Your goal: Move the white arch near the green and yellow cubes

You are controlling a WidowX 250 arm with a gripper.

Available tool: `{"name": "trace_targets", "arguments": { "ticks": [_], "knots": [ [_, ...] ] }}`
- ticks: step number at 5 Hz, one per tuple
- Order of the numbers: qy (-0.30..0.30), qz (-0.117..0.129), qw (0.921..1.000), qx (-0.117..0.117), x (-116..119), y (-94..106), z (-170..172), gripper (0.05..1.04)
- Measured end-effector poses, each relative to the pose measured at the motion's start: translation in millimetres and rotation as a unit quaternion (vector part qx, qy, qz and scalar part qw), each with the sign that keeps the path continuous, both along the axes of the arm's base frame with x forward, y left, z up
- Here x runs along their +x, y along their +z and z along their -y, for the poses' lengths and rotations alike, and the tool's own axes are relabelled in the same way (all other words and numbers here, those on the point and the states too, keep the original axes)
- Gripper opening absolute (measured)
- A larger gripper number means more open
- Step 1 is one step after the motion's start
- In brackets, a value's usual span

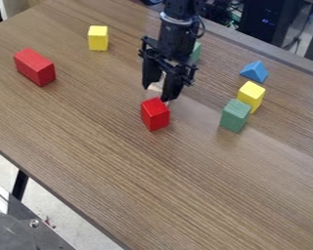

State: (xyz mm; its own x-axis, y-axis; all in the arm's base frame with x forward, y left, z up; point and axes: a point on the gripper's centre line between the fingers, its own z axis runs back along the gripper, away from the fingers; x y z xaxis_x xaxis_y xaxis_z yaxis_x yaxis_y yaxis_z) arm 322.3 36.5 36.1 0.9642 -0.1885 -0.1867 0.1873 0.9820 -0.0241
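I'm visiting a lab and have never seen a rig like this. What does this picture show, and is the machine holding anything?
The black machine is a robot arm. It comes in from the top edge, with its gripper hanging down as a kind of hand. The one picture comes from a fixed camera looking down at a slant on a wooden table.

Near the gripper's tip is a red block; a longer red block and a yellow block lie off to the left. On the right are a green block, another yellow one and a blue triangular one.

A white piece shows at the gripper, but I cannot tell whether it is held.
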Motion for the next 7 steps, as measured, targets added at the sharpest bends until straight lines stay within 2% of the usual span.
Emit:
{"name": "trace_targets", "arguments": {
  "ticks": [1, 2, 3, 5, 7],
  "knots": [
    [0.002, 0.012, 0.9993, -0.035, 6, 8.7, 10, 0.572],
    [-0.008, 0.057, 0.9928, -0.105, 19, 28.0, 22, 0.572],
    [-0.012, 0.090, 0.9835, -0.156, 26, 32.8, 21, 0.572],
    [-0.015, 0.105, 0.9656, -0.238, 20, 14.9, 23, 0.572],
    [0.010, 0.134, 0.9362, -0.325, 20, 4.2, 21, 0.572]
  ]
}}
